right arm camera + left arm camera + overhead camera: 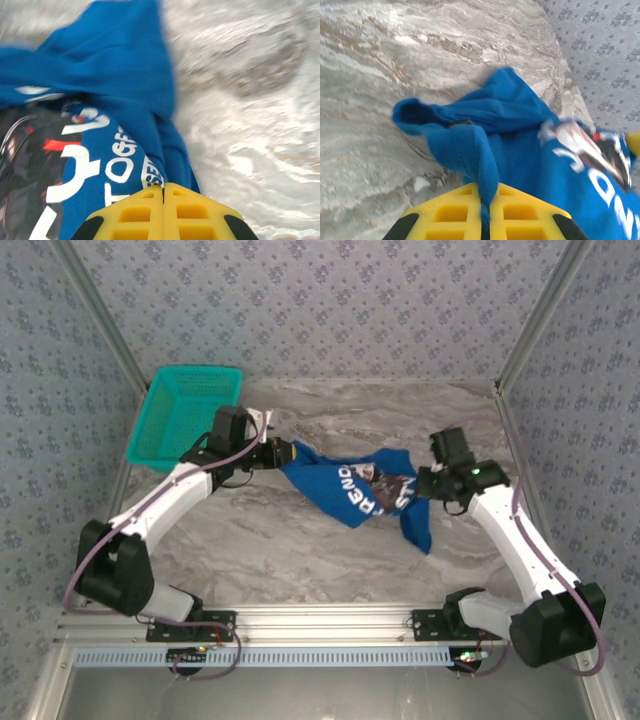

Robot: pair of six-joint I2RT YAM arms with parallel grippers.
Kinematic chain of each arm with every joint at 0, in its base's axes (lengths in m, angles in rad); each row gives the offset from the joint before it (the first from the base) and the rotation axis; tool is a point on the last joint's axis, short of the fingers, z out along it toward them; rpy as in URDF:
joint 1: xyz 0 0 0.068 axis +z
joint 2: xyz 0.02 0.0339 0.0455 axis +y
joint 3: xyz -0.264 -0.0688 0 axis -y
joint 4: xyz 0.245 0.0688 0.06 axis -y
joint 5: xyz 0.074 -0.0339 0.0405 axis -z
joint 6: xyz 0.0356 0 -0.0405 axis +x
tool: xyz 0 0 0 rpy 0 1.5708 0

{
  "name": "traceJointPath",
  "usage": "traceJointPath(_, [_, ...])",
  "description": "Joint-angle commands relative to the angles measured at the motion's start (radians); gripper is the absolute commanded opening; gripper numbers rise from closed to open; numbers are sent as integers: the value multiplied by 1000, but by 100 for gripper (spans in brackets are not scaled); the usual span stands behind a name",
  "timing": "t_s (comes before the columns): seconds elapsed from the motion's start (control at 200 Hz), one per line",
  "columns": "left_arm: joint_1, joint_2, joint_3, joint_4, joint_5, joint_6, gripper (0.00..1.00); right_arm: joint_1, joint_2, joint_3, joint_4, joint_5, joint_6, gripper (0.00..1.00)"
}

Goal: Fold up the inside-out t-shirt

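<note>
Blue t-shirt (345,485) bunched at mid-table, slightly toward far edge. Long axis left-right, strung between both grippers; right end trails toward near edge. White lettering and dark print face up. Left gripper (485,212) clenched on cloth fold at shirt's left end. Right gripper (163,200) clenched on shirt's right end. Grey-veined marble table (280,550). Teal mesh basket (185,415) at far-left corner. Patterned walls (320,300) on three sides.
</note>
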Motion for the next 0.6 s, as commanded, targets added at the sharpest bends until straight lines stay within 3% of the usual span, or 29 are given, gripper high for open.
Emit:
traceJointPath(0.0, [-11,-69,-50,-69,31,-61,0,-123,118,97,74,-34,-49,0])
traceJointPath(0.025, [-17,-78,-60,-66,47,-71,0,-132,163,142,82,-24,-49,2])
traceJointPath(0.065, [-31,-88,-70,-59,58,-98,0,-133,231,210,78,-27,-54,18])
traceJointPath(0.13, [-58,-93,-73,-48,39,-145,0,-86,291,272,84,-39,-78,35])
traceJointPath(0.195, [-86,-87,-65,-23,18,-170,0,12,269,266,107,-17,-132,54])
traceJointPath(0.245, [-102,-80,-53,-15,-8,-181,0,103,224,228,123,-9,-181,63])
traceJointPath(0.38, [-116,-54,-27,7,-49,-229,0,328,50,-5,256,-201,-218,63])
traceJointPath(0.46, [-120,-40,-3,-4,-50,-244,0,441,-21,-122,367,-242,-177,61])
traceJointPath(0.595, [-138,-30,40,-51,-57,-242,0,620,-14,-239,551,-146,-179,62])
